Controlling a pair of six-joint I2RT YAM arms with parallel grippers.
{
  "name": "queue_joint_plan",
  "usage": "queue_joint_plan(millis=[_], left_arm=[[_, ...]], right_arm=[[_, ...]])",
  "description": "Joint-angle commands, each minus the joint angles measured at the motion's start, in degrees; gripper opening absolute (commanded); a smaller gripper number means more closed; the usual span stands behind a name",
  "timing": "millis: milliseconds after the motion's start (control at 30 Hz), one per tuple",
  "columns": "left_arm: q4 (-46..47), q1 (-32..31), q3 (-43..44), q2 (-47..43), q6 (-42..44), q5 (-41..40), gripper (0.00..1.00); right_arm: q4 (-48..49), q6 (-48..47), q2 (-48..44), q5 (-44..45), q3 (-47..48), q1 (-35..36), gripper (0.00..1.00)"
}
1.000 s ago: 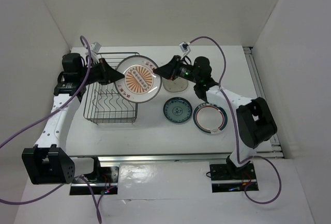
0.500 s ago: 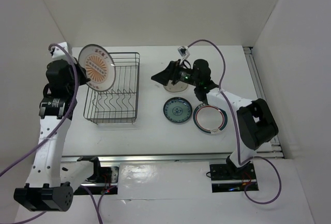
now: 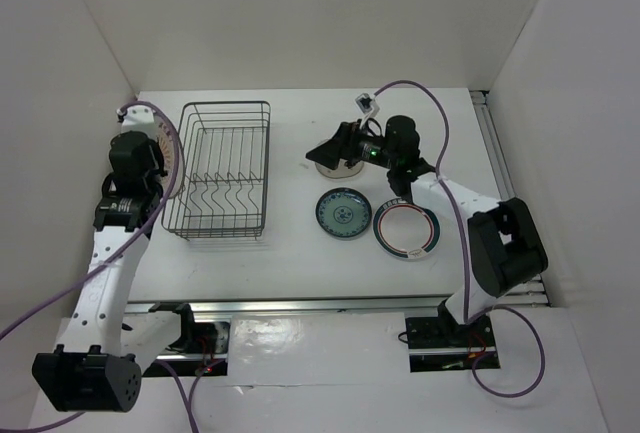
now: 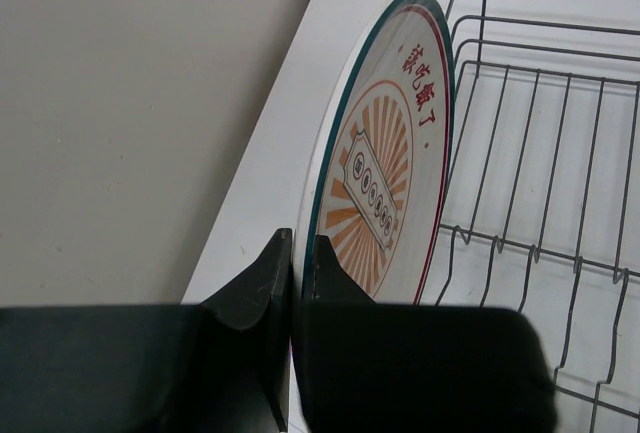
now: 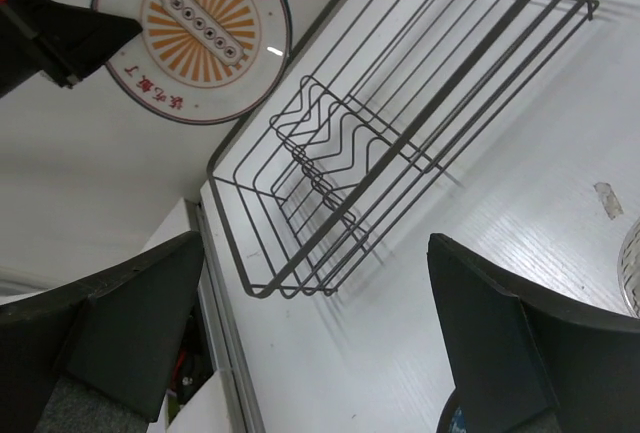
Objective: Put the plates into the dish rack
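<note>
Now I am pinching the sunburst plate [image 4: 385, 183] by its rim in my left gripper [image 4: 295, 253]. The fingers are pressing together on the plate's near edge, and the plate is standing on edge ahead of them. I am holding it upright, I judge, so that it can go down edgewise between the prongs. I am gripping the rim so that the fingers are clear of the wires. Its face is turning toward the right of the fingers and showing white, with orange rays round a central badge, red characters near the far edge and a thin green border. Just right of the plate and running on beyond it, the rack [image 4: 540, 153] is sitting flat on the table [image 4: 270, 143]. The plate is hanging outside the rack's wall, not yet loaded.

My right gripper [image 5: 315, 283] is standing spread wide and gripping nothing, which I am taking as readiness for the next plate. The grey plate [image 3: 340, 165] is sitting close by its right finger. The teal plate [image 3: 342, 213] and the rimmed plate [image 3: 406, 230] are lying flat behind it, toward my base. A short way ahead of these fingers the rack is waiting.
</note>
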Motion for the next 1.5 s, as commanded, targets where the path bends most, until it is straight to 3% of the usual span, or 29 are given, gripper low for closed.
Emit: queue_joint_plan(millis=[0,333,767,867,900,1100,1233,1300,1333,1367,1400,1467], left_arm=[[9.3,0.0,0.0,-1.3,3.2,-0.6,0.00],[11.3,0.0,-3.2,1.3,2.3,4.0,0.00],[10.7,0.0,-4.2,5.5,1.1,3.5,0.00],[10.7,0.0,-4.7,5.5,-0.6,1.6,0.15],[10.1,0.0,-4.7,5.5,-1.3,0.8,0.27],[10.1,0.0,-4.2,6.0,-2.3,-1.1,0.30],[9.2,0.0,-3.1,6.0,-3.7,-1.1,0.42],[9.2,0.0,-3.1,5.3,-4.4,-0.3,0.54],[9.2,0.0,-3.1,4.4,-4.4,-0.3,0.65],[9.2,0.0,-3.1,3.8,-5.1,0.4,0.88],[9.2,0.0,-3.1,3.2,-5.1,1.3,1.00],[8.6,0.0,-3.1,2.2,-7.0,3.3,1.00]], right_arm=[[1.2,-0.8,-3.7,-2.1,-1.8,-1.4,1.00],[5.0,2.2,-5.3,-5.2,-4.2,-4.9,1.00],[5.6,3.7,-7.4,-6.2,-5.2,-6.6,1.00],[5.6,3.7,-7.4,-6.2,-5.2,-6.6,1.00],[5.6,3.7,-7.4,-6.2,-5.2,-6.6,1.00],[3.3,2.2,-7.4,-3.9,-5.2,-6.6,1.00],[-2.4,-1.1,-9.1,-0.1,-5.2,-6.6,1.00],[-8.5,-4.7,-9.7,4.5,-3.9,-7.2,1.00],[-10.2,-6.8,-10.3,6.1,-3.2,-7.2,1.00],[-11.7,-7.7,-10.8,7.8,-3.2,-7.2,1.00],[-14.1,-8.5,-10.8,10.5,-2.6,-7.2,1.00],[-17.1,-10.6,-9.9,14.2,-2.0,-8.4,1.00]])
